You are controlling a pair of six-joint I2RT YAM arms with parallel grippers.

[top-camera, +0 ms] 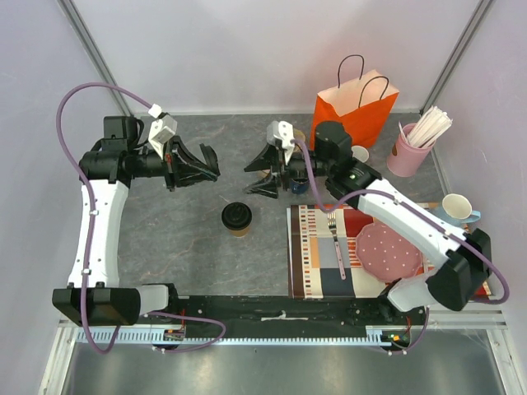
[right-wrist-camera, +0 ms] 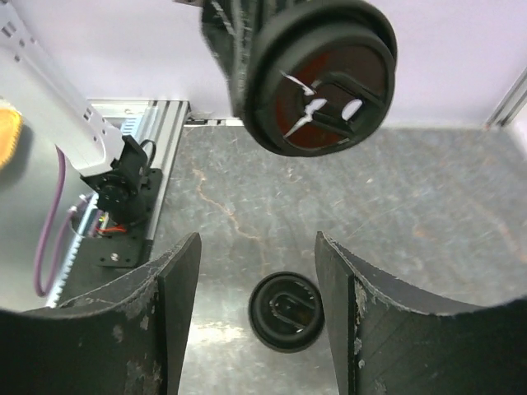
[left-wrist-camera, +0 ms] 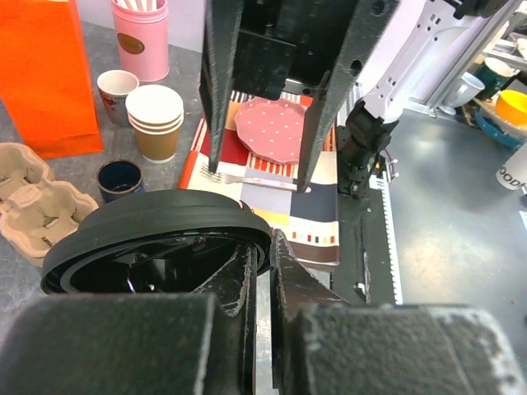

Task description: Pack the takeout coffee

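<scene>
The takeout coffee (top-camera: 236, 217), a brown paper cup with a black lid, stands upright on the grey table; the right wrist view sees it from above (right-wrist-camera: 286, 311). My left gripper (top-camera: 210, 161) hangs above and left of it, shut on the rim of a loose black lid (left-wrist-camera: 156, 239), which also shows at the top of the right wrist view (right-wrist-camera: 325, 78). My right gripper (top-camera: 257, 175) faces the left one from the right, above the table, and is open (right-wrist-camera: 257, 247) with nothing between its fingers. The cup lies below the gap.
An orange paper bag (top-camera: 354, 107) stands at the back right, beside a pink cup of straws (top-camera: 409, 148). A striped placemat (top-camera: 321, 255) carries a pink plate (top-camera: 387, 251) and a fork (top-camera: 336, 243). A stack of paper cups (left-wrist-camera: 156, 123) and a pulp cup carrier (left-wrist-camera: 33, 197) sit near the bag.
</scene>
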